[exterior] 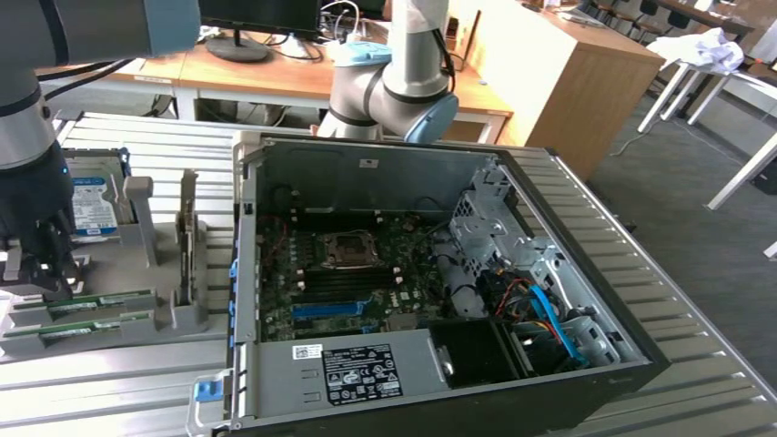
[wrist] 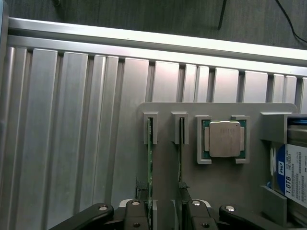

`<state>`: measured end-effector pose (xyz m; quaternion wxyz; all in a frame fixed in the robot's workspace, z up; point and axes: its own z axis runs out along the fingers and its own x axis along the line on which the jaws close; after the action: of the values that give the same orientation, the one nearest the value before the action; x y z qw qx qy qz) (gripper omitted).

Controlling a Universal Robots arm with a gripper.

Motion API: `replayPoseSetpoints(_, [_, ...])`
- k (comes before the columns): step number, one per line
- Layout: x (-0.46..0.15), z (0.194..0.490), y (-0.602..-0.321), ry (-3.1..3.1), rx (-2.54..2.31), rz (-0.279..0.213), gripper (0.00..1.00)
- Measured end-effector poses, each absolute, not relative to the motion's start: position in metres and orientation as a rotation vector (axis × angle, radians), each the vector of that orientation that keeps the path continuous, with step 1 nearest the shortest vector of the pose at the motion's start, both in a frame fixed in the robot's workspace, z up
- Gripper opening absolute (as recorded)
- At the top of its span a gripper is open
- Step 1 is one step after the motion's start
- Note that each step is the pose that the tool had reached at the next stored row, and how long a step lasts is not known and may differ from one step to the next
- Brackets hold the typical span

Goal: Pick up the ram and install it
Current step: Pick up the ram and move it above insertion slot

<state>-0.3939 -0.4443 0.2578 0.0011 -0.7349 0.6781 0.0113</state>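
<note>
Green and thin, the ram [wrist: 149, 163] stands on edge in a slot of the grey holder [wrist: 163, 124], with a second stick [wrist: 181, 143] in the slot just beside it. My wrist view looks straight down on both of them. It also shows the square silver processor [wrist: 224, 139] in its own pocket next to the sticks. Beyond that is the hard drive [wrist: 293, 177] with its blue-white label, at the far end of the same holder. The holder rests on the slatted aluminium desk [wrist: 72, 120].

My claw [wrist: 165, 218] is partly open and grips nothing. One finger [wrist: 136, 215] sits outside the ram and the other outside the second stick. The near ends of both boards run toward the gap between them. I cannot tell whether a pad touches either board.

The exterior view gives what my wrist camera misses. It shows the open computer case [exterior: 631, 364] lying on the desk, with the motherboard [exterior: 352, 282] and its processor socket [exterior: 346, 250] exposed. From that camera my claw [exterior: 36, 278] hangs low over the holder at the exterior view's left, well apart from the case. The green sticks lie just beneath it.
</note>
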Motion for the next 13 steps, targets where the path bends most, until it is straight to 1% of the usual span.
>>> replayPoseSetpoints(13, [-0.394, 0.246, -0.452, 2.108, -2.327, 0.036, 0.36])
